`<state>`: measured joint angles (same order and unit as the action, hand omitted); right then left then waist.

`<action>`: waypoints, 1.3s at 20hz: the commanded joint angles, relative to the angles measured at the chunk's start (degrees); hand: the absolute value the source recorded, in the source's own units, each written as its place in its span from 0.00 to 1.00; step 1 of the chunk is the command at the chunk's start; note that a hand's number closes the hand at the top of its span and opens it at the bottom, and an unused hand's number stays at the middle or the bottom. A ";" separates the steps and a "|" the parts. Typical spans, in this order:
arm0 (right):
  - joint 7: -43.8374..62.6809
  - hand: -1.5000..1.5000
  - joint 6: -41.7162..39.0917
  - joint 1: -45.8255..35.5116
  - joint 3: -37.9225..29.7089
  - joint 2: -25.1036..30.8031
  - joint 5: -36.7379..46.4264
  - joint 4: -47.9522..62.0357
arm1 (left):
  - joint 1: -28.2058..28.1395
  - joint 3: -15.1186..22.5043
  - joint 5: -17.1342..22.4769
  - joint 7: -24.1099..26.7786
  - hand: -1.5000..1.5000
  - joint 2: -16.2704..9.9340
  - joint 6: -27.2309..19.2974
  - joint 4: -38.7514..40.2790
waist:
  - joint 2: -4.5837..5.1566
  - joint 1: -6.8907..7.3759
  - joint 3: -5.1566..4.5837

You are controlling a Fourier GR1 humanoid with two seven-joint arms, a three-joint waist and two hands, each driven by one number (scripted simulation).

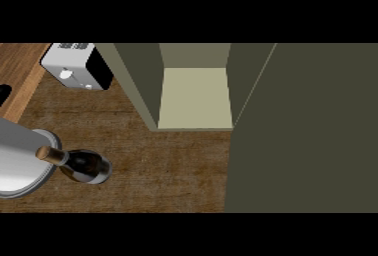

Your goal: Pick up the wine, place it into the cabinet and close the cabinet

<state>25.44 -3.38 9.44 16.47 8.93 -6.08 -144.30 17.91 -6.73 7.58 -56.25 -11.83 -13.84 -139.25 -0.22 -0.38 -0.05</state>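
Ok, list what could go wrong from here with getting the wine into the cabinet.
1. The wine bottle stands close beside the round grey object at the left; a reaching hand could knock one against the other.
2. The cabinet opening looks narrow, so the bottle might clip a side wall.
3. The open door fills the right side and may block a hand's approach.

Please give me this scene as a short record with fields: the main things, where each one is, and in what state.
bottle: dark glass wine bottle with a cork-coloured top, standing on the brown wooden counter, at left
cabinet: olive-green cabinet, open, pale shelf with nothing on it
door: cabinet's wide door, swung open at right
pot: round grey metal pot, left edge, beside the bottle
toaster: white and black toaster, upper left
hands: a black gripper tip just in view at the left edge
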 commanded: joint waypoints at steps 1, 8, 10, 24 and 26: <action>4.42 0.00 -0.41 6.52 0.40 1.50 -4.39 -15.27 | -0.60 -5.29 4.99 0.04 0.00 -2.67 2.63 -0.23 | -0.16 -0.48 0.01; 3.79 0.00 0.51 5.65 1.57 0.91 -3.24 -13.94 | -4.33 -11.73 10.28 6.80 0.00 -3.21 7.46 5.13 | -0.02 -0.25 0.00; 5.34 0.00 0.65 4.60 0.56 1.75 -3.74 -14.47 | -7.74 -14.94 14.39 9.00 0.00 -3.88 11.26 6.38 | -0.04 -0.04 -0.04; 9.58 0.00 3.37 0.39 1.44 2.01 -3.60 -16.26 | -17.09 -18.32 15.80 20.70 0.00 -0.50 20.37 17.42 | 0.02 -0.35 -0.05; 5.95 0.00 2.86 0.46 2.18 1.19 -2.67 -12.96 | -19.04 -17.81 14.87 25.28 0.00 0.51 23.69 21.48 | 0.09 -0.25 -0.03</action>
<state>26.98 -0.76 7.75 19.92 9.00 -5.11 -144.57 2.38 -24.55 23.08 -36.65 -12.92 5.62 -122.00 -0.19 -0.67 -0.07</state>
